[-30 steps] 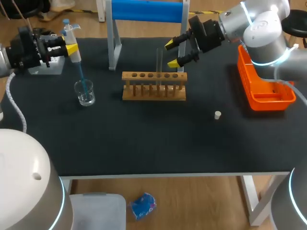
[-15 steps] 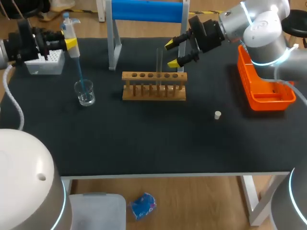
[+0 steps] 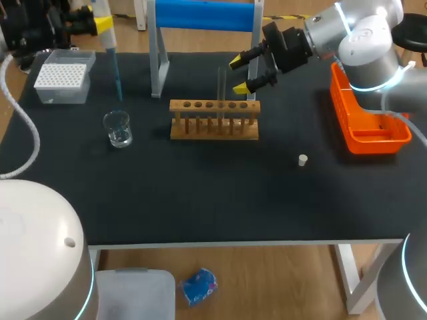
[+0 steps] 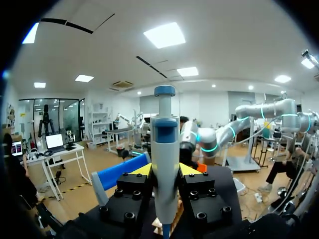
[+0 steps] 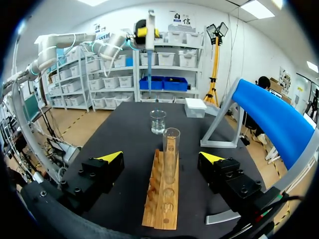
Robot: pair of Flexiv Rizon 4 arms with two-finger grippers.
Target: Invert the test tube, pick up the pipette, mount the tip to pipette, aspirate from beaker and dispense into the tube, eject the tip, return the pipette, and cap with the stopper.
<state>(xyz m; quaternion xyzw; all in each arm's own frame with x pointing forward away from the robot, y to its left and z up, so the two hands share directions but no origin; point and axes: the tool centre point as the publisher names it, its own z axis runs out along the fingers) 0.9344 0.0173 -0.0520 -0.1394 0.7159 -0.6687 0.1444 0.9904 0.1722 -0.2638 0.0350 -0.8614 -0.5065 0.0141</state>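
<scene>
One stopper [image 3: 303,159] is lying on counter [image 3: 200,193], near side; tube [image 3: 221,83] is standing upright in rack [image 3: 213,120] in front of right pincer's [image 3: 237,75] spread fingers, not touching; beyond beaker [image 3: 118,129], left pincer [image 4: 165,174] is clamping pipette [image 3: 109,41] aloft.

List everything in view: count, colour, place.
table: 1, black, under everything
rack: 1, wooden, mid-table
test tube: 1, clear, upright in rack
beaker: 1, clear, left of rack
tip box: 1, white, far left
stopper: 1, white, right of rack
bin: 1, orange, right edge
stand: 1, blue bar, grey legs, behind rack
pipette: 1, white and blue, raised over left side
left gripper: shut on pipette
right gripper: open, just right of test tube, not touching
</scene>
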